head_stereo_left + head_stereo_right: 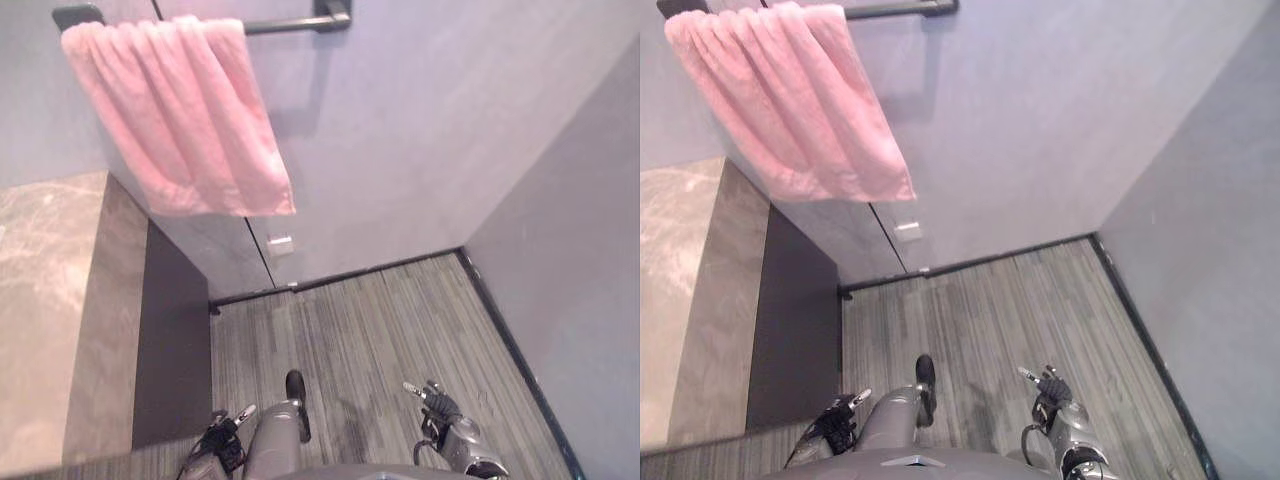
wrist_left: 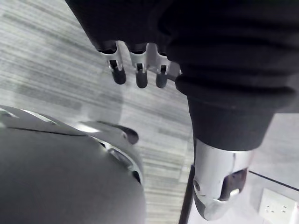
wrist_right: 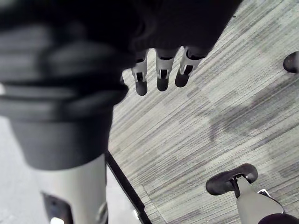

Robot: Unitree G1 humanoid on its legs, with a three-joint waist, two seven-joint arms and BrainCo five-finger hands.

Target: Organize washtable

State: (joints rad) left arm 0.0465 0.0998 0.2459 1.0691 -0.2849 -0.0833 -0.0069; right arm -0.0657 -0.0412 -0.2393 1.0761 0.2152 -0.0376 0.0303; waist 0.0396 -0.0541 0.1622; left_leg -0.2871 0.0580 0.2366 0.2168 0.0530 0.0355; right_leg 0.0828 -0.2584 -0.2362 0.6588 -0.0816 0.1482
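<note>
Left hand (image 1: 220,430) is hanging low beside the robot, over the grey striped floor (image 1: 390,330), well apart from the washtable (image 1: 45,290). Its fingers (image 2: 140,74) are pointing out straight and loose, slightly apart from each other, with the thumb (image 2: 219,186) standing off to one side (relaxed, not curled round anything). Right hand (image 1: 438,403) is hanging on the other side, also low over the floor, near the side wall's dark skirting. Its fingers (image 3: 161,77) are likewise lying straight in a row with small gaps between them, floor planks showing past the tips.

Washtable is sitting at the robot's left: a brown-grey marbled stone top with a thick stone edge and a dark panel (image 1: 172,330) running below it down to the floor. Pink towel (image 1: 180,120) is hanging folded over a dark bar (image 1: 290,24) on the pale back wall, above the washtable's far end and draping past its corner (not touching the top, as far as the head views show). White wall socket (image 1: 281,245) is sitting just below the towel's lower edge.
</note>
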